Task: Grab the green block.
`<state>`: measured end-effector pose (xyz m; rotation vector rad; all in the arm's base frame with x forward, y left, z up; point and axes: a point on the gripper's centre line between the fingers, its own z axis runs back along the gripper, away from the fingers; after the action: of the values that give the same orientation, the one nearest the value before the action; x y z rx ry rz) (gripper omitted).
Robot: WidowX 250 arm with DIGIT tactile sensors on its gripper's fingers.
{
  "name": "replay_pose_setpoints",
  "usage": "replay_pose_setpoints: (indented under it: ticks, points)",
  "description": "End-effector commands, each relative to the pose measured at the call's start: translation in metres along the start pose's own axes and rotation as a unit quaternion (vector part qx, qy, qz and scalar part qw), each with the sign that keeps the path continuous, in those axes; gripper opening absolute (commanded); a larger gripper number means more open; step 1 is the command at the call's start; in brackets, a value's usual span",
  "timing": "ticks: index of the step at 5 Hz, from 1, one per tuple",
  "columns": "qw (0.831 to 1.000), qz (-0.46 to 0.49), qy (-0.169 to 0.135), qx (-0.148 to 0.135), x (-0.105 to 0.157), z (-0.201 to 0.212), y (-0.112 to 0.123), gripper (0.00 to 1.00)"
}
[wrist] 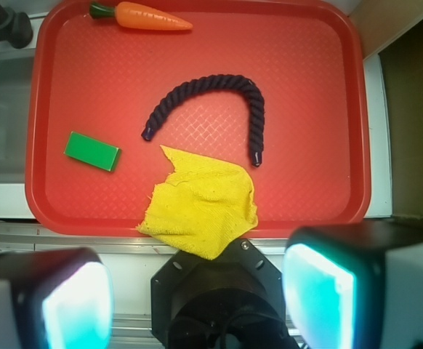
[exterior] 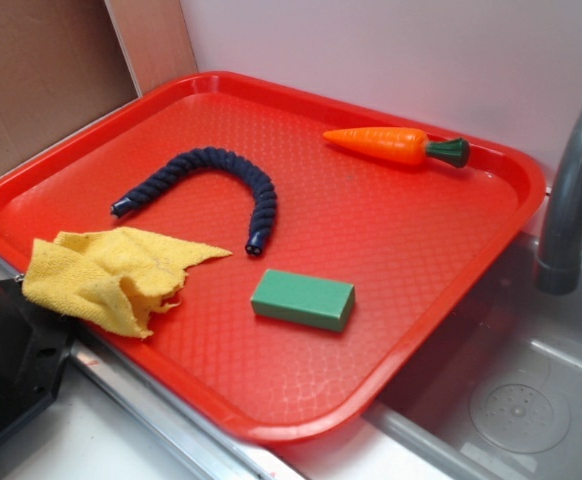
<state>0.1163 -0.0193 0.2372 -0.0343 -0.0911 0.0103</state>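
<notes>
We look down past our own gripper [wrist: 197, 291], its two fingers [wrist: 320, 298] spread wide at the bottom of the wrist view, holding nothing and hanging over the near edge of the surface [exterior: 101, 430]. Just beyond them lies one red tray [wrist: 197, 218]. One crumpled yellow cloth [wrist: 200, 207] drapes over the tray's near rim, partly off it. One green block [wrist: 92, 151] lies flat on the tray floor, near the cloth but apart from it, touching nothing else. Past the cloth, one dark blue rope [wrist: 211, 98] curves in an arch, one end close to the cloth. At the far rim rests one orange carrot [wrist: 144, 16] with a dark green stem. Beside the tray, the exterior view shows one sink [exterior: 511, 400] and one grey tap [exterior: 571, 190].
</notes>
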Motion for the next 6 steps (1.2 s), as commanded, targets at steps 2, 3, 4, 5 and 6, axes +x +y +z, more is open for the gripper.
replay_pose_setpoints:
  ticks: [2,3,4,5,6]
  points:
    - [0.995,-0.098,-0.010,0.009,0.013,-0.004,-0.013,1.00]
    - [0.982,-0.185,-0.026,0.007,0.023,-0.008,-0.025,1.00]
    - [0.954,-0.297,-0.036,-0.023,0.034,-0.020,-0.038,1.00]
    - [0.920,-0.385,-0.043,-0.057,0.046,-0.033,-0.051,1.00]
    - [0.897,-0.438,-0.034,-0.042,0.059,-0.052,-0.063,1.00]
